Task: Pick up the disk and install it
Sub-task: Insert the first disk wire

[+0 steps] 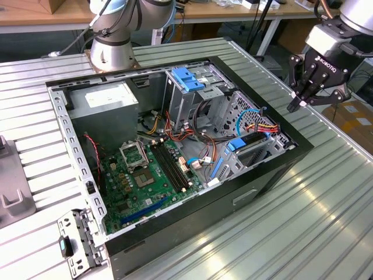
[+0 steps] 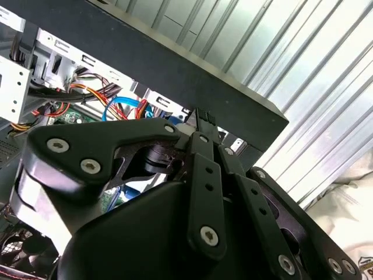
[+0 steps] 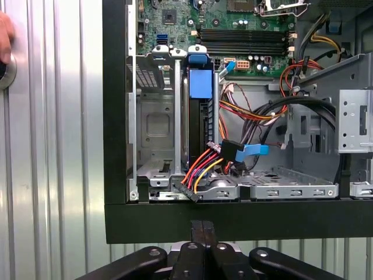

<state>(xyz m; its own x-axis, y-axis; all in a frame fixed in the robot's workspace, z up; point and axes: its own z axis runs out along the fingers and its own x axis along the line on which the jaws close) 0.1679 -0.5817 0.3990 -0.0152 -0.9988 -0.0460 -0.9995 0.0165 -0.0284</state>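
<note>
Grey-metal disk (image 3: pixel 201 131) w/ light-blue carrier sits on edge in the open black PC case's (image 1: pixel 291 153) drive bay, cables loose at its end. Our black gripper (image 1: pixel 298 104) hovers outside the case wall over the ribbed metal surface (image 1: pixel 326 204), fingertips pressed together, empty. Risk, we judge: snagging those wires.

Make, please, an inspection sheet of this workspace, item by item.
Surface: ribbed metal table carrying the open computer case.
Job's things: disk stands on edge in a bay of the case, not held.
Clutter: loose metal bracket beside the case.
Grippers: gripper with fingers shut and empty, outside the case wall.
Cables: coloured wire bundle and blue flat cable next to the disk.
Surroundings: wooden benches; a person's hand over the table.
</note>
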